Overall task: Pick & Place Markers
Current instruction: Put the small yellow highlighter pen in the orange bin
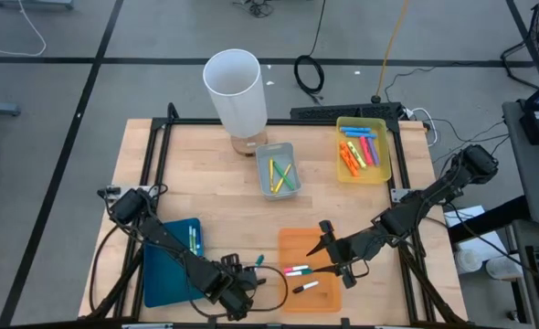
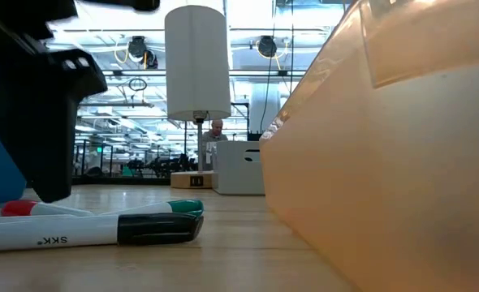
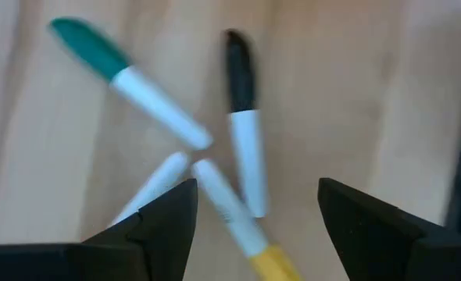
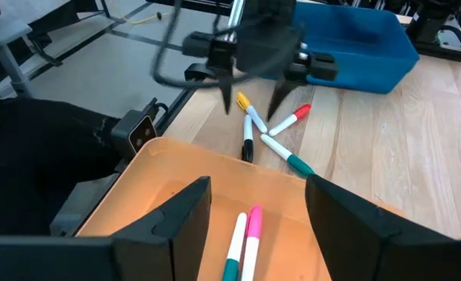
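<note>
Because the yellow-capped marker (image 3: 238, 230) lies on the table (image 1: 215, 183) directly between the left arm's spread, empty fingers (image 3: 156, 226), its long axis running slantwise across their gap, this arm is nearer; the right arm's fingers (image 4: 172, 211), also spread and empty, hover over the orange tray (image 4: 160, 168).

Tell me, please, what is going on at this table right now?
Two arms are sorting markers into trays. The left gripper hangs open over four loose markers on the bare wood between the blue tray and the orange tray; it holds nothing. The right gripper hovers open over the orange tray, where a few markers already lie. More markers sit in the grey tray and yellow tray.
</note>
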